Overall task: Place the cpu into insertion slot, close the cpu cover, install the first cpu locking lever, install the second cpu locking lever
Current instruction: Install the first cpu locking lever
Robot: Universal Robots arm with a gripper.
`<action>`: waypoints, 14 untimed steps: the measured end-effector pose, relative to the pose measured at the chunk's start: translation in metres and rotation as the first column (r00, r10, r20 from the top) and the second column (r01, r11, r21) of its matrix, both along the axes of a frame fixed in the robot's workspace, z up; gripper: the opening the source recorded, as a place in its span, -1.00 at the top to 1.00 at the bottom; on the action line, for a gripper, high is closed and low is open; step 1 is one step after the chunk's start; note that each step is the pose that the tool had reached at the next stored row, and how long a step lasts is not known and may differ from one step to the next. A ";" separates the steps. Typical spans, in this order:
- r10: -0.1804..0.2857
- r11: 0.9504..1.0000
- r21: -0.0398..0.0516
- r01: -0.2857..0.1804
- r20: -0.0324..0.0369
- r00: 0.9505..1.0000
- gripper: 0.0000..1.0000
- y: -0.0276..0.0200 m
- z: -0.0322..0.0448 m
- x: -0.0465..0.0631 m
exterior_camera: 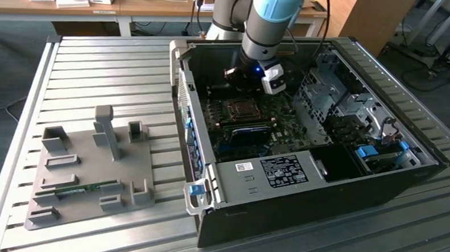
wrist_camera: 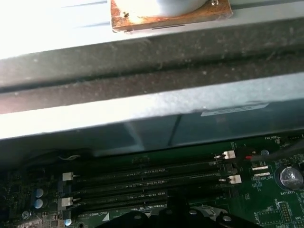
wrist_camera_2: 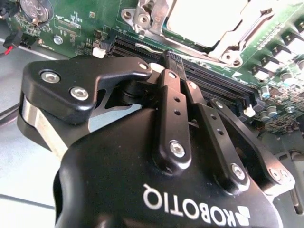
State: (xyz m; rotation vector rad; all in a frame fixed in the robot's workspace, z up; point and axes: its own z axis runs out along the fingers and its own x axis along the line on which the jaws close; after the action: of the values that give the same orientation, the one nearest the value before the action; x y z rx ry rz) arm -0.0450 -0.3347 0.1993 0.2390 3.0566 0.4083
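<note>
The insertion slot (exterior_camera: 241, 108) is one of the long black memory slots with white latches on the green board inside the open black case. In the second wrist view the cpu (wrist_camera_2: 204, 16) shows as a pale square in the socket. The silvery cpu cover (wrist_camera_2: 225, 43) lies flat around it as a frame. My gripper (exterior_camera: 251, 81) hangs over the board just behind the socket in the exterior view. Its black fingers meet at their tips, so the gripper (wrist_camera_2: 167, 58) is shut above the long memory slots (wrist_camera_2: 209, 76) beside the socket, with nothing seen between them.
The case walls (exterior_camera: 182, 95) close in around the board. A drive cage (exterior_camera: 340, 102) fills the case at the exterior view's right. A grey fixture plate (exterior_camera: 94, 171) with a green memory stick (exterior_camera: 78, 189) lies on the slatted table (exterior_camera: 106, 58) at the exterior view's left.
</note>
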 end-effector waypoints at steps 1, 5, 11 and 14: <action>-0.003 1.000 -0.001 0.003 0.000 1.000 0.79 0.0000 -0.0003 0.000; -0.016 1.000 -0.002 0.016 0.001 1.000 0.79 0.0000 -0.0020 0.000; -0.027 1.000 -0.004 0.027 0.001 1.000 0.79 0.0000 -0.0031 0.000; -0.031 1.000 -0.004 0.031 0.001 1.000 0.79 0.0003 -0.0032 -0.001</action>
State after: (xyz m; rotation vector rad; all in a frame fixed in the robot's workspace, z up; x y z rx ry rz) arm -0.0458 -0.3344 0.1961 0.2850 3.0480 0.4010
